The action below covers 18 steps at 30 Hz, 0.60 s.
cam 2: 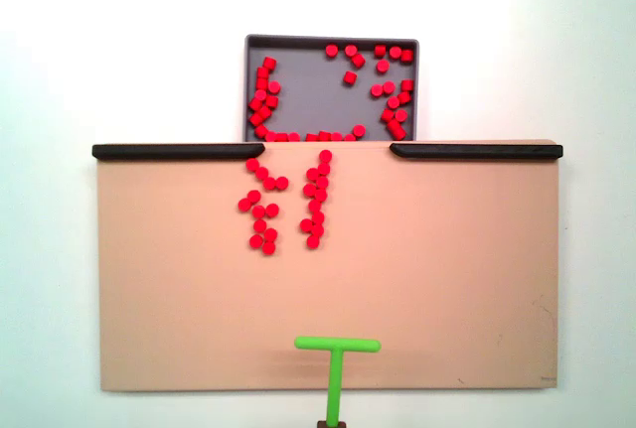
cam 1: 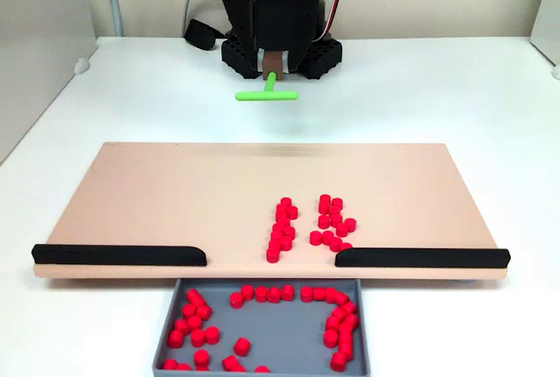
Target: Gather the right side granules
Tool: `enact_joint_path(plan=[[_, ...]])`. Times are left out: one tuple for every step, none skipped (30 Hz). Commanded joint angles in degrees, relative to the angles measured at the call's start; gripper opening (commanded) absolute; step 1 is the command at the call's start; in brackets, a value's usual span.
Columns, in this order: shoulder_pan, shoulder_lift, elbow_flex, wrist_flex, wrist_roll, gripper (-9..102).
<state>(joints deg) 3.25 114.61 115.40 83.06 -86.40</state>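
While the granules (cam 1: 308,221) sit in two short columns near the front lip of the board (cam 1: 157,198) in a fixed view, the tool (cam 1: 272,69) is well back, closed on the stem of the green T-stick (cam 1: 267,92), whose bar hangs above the table (cam 1: 420,88) beyond the board's far edge. The right-hand column in this view ends touching the inner end of the right black rail (cam 1: 423,257). A sweep straight forward would likely jam pellets against that rail instead of sending them through the gap into the grey tray (cam 1: 271,329). The bar looks narrower than both columns together, so strays could slip around its ends.

In another fixed view, seen from above, the T-stick (cam 2: 336,358) lies over the near edge of the board (cam 2: 447,279), with a wide bare stretch between it and the granules (cam 2: 288,200). Open room lies on both sides; the rails (cam 2: 179,151) and the tray wall (cam 2: 246,90) bound the far end.
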Motion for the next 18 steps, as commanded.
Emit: enact_joint_path(plan=[[0.44, 0.79, -1.14, 0.18, 0.18, 0], [0.44, 0.53, -1.14, 0.18, 0.09, 0], [0.44, 0.53, -1.14, 0.18, -0.09, 0], [0.44, 0.7, -1.14, 0.18, -0.26, 0], [0.44, 0.79, -1.14, 0.18, -0.44, 0], [0.44, 1.05, -1.14, 0.18, -0.62, 0], [0.35, 1.41, -1.14, 0.18, -0.97, 0], [0.35, 1.67, -1.14, 0.18, -1.41, 0], [0.44, 1.93, -1.14, 0.18, -1.93, 0], [0.53, 2.2, -1.14, 0.18, -2.46, 0], [0.62, 2.29, -1.14, 0.18, -2.81, 0], [0.62, 2.29, -1.14, 0.18, -3.08, 0], [0.62, 2.29, -1.14, 0.18, -3.16, 0], [0.62, 2.29, -1.14, 0.18, -3.16, 0], [0.7, 2.11, -1.14, 0.18, -3.16, 0], [0.7, 1.93, -1.14, 0.18, -3.08, 0], [0.7, 1.76, -1.14, 0.18, -2.81, 0], [0.7, 1.58, -1.14, 0.18, -2.64, 0]])
